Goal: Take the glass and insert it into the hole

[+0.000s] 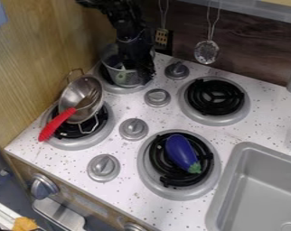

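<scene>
Us with the tool down at the glass, far left burner
So our black arm comes in from the far edge, and the tool sits low at the clear glass, overlapping its right side. We honestly can't tell if it's spread, pressed together or pinching the glass. The glass itself is over that far left burner. On the near left burner we've got a tilted metal bowl with a red-handled utensil lying across its rim. A purple eggplant lies on the near right burner, with the gray sink just to the right of that, set in the speckled surface.
</scene>
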{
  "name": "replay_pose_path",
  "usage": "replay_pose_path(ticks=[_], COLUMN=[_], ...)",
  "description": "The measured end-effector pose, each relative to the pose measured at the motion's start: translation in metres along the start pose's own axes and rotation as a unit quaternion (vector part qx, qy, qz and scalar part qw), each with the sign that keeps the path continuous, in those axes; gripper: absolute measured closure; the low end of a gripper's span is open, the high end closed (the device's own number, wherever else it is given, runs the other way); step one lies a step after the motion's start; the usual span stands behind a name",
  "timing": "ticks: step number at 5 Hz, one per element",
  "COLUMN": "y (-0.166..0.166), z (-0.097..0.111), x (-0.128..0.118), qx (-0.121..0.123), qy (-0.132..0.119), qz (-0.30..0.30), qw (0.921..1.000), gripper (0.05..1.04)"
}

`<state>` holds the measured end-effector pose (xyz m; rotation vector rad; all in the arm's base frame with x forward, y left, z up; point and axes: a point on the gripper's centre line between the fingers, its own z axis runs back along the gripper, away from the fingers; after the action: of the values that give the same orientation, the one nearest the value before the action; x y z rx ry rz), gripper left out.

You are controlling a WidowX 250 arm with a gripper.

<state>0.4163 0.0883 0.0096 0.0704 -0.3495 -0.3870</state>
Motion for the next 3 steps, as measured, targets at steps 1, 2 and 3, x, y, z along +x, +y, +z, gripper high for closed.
replay_pose_path(ticks=[1, 2, 3], y=[-0.0029, -0.0023, -0.0048], z=[-0.0112, -0.0102, -0.0099], x=[-0.0037, -0.0012, 0.0022], qx=[-0.014, -0.01, -0.007], qy=[0.013, 0.011, 0.011], qz=[-0.007, -0.031, -0.044], qw=[0.9998, 0.9994, 0.999], gripper=[0.732, 0.916, 0.989])
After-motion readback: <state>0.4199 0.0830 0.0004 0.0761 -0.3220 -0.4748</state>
